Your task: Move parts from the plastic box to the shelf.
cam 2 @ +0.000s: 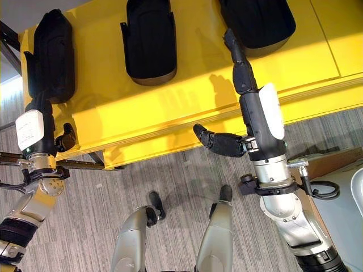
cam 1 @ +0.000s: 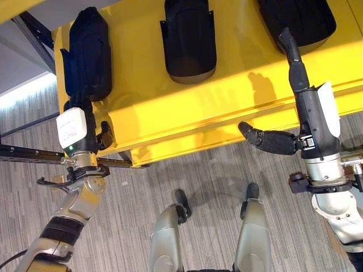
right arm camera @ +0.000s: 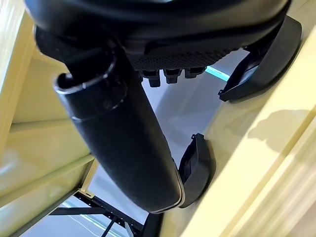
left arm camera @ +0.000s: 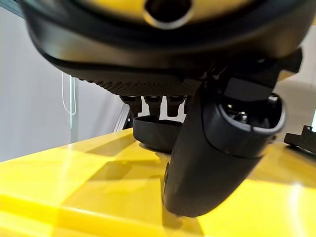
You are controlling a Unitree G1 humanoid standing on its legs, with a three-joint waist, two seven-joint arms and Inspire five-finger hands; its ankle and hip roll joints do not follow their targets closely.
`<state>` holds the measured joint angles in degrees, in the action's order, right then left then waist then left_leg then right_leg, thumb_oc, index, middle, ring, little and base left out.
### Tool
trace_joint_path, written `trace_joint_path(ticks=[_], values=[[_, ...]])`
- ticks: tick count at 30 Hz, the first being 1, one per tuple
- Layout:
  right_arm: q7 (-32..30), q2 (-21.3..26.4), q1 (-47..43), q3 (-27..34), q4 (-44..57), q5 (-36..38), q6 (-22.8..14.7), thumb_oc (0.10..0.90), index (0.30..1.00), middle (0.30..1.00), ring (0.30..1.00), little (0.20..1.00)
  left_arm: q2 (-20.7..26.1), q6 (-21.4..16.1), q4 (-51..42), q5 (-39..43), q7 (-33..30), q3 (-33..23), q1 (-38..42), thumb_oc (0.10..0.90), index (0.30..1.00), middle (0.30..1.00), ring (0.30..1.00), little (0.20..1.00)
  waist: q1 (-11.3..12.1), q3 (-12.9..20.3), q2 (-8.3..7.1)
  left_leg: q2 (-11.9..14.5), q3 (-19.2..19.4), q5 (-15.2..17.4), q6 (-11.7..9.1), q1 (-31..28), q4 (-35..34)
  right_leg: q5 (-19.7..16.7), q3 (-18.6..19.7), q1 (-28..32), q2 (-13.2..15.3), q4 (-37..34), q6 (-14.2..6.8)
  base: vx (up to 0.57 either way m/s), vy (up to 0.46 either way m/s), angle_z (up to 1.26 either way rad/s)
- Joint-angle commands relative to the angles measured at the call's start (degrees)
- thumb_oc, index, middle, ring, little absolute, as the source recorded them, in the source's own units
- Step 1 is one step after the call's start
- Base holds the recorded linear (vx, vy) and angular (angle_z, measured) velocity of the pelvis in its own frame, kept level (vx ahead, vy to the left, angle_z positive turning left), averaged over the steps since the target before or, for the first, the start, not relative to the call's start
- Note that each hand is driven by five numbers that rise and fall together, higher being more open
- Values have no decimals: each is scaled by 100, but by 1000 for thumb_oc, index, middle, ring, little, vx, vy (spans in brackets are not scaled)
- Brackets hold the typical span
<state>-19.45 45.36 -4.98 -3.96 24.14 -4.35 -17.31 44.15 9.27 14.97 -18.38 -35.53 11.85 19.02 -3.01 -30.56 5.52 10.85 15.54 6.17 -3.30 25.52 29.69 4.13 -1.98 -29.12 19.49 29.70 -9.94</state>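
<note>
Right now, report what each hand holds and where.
Nothing is gripped. The left hand lays its fingers on the near end of the leftmost black moulded part on the yellow shelf, thumb clear; the right hand is open.

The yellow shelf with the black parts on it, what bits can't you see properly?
- Right black part: its far end is cut off by the left eye view's top edge.
- Left black part: its near end is covered by the left hand, though the fingers do not grip it.
- Yellow shelf: its far side runs past the top edge.
- Right hand hangs open over the shelf's front, holding nothing.
</note>
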Motion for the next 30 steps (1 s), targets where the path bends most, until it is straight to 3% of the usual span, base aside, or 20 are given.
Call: trace_joint_path(ticks=[1,8,20,30], values=[[-182,65,-388,366,559,75,-520,900,1000,1000,1000,1000,590,62,-203,-232,-300,-500,269,900,1000,1000,1000,1000,-63,143,-144,-69,-179,-35,-69,-253,-443,474,-398,626,235,97,35,31,21,-1],[-52,120,-402,410,530,173,-495,900,1000,1000,1000,1000,715,157,-153,-265,-287,-493,413,900,1000,1000,1000,1000,-121,155,-112,-58,-141,-26,-86,-287,-450,490,-360,617,257,103,27,14,16,-1],[171,257,-525,409,521,356,-435,900,1000,1000,1000,1000,912,504,-204,-584,532,-1,759,900,1000,1000,1000,1000,-231,136,-66,-55,-111,-54,-100,-343,-501,474,-302,620,252,91,13,3,13,-2],[350,361,-668,310,494,439,-328,900,1000,1000,1000,1000,835,403,309,-543,855,398,992,900,1000,1000,1000,1000,-320,118,-38,-42,-83,-73,-103,-351,-514,457,-236,562,256,105,16,4,10,0]])
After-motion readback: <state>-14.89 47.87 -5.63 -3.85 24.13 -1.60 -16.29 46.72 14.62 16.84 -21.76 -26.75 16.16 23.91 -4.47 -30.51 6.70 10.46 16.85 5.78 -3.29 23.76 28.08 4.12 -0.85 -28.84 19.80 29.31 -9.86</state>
